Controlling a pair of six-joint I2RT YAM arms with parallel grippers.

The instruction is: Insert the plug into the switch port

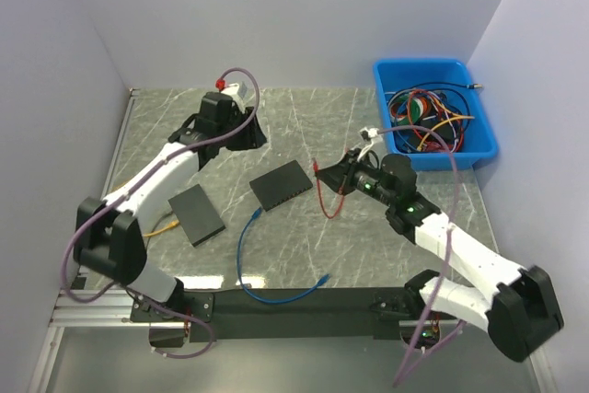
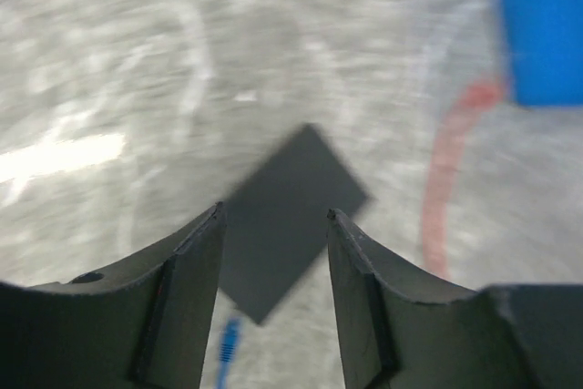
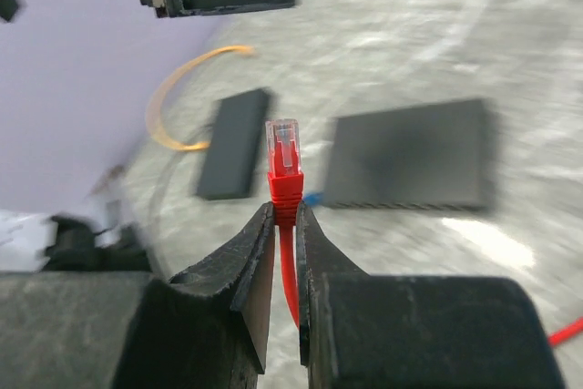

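Note:
My right gripper [image 3: 284, 211] is shut on the red boot of a red cable, and its clear plug [image 3: 284, 148] sticks out past the fingertips. In the top view that gripper [image 1: 324, 172] hovers just right of a black switch [image 1: 282, 184], with the red cable [image 1: 324, 200] trailing below it. The switch [image 3: 410, 157] lies to the left of the plug, apart from it. My left gripper [image 1: 250, 133] hangs open and empty above the table behind the switch. In the left wrist view the switch [image 2: 287, 207] shows between and beyond the open left gripper [image 2: 275, 214].
A second black switch [image 1: 196, 213] lies at the left with a yellow cable [image 1: 161, 225] beside it. A blue cable [image 1: 244, 255] runs from the first switch's near corner toward the front rail. A blue bin [image 1: 433, 121] of tangled cables stands at the back right.

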